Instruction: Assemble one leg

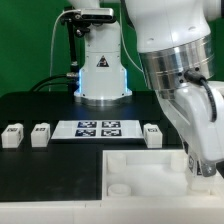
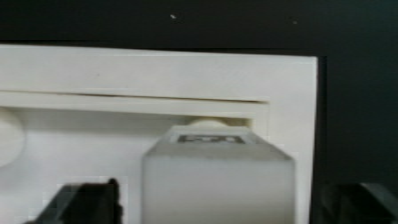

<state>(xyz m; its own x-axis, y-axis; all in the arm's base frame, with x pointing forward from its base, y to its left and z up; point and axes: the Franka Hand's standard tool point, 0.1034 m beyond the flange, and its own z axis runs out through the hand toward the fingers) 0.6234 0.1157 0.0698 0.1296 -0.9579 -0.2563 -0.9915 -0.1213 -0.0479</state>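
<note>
In the wrist view a white leg (image 2: 214,175) with a black-and-white tag (image 2: 217,140) lies between my gripper's (image 2: 222,208) two dark fingers (image 2: 89,203). A narrow gap shows on each side of it, so the jaws stand open around it. The leg's rounded end points at the raised rim of the large white tray-like piece (image 2: 107,75). In the exterior view my gripper (image 1: 203,168) hangs low over the tray piece's (image 1: 140,170) right part, and the arm hides part of this leg. Three more legs (image 1: 12,134) (image 1: 40,133) (image 1: 152,134) stand in a row on the black table.
The marker board (image 1: 96,129) lies between the loose legs. The robot's white base (image 1: 102,75) stands behind it. The tray piece has a round corner socket (image 1: 119,187) at its near left. The table's front edge runs just below the tray piece.
</note>
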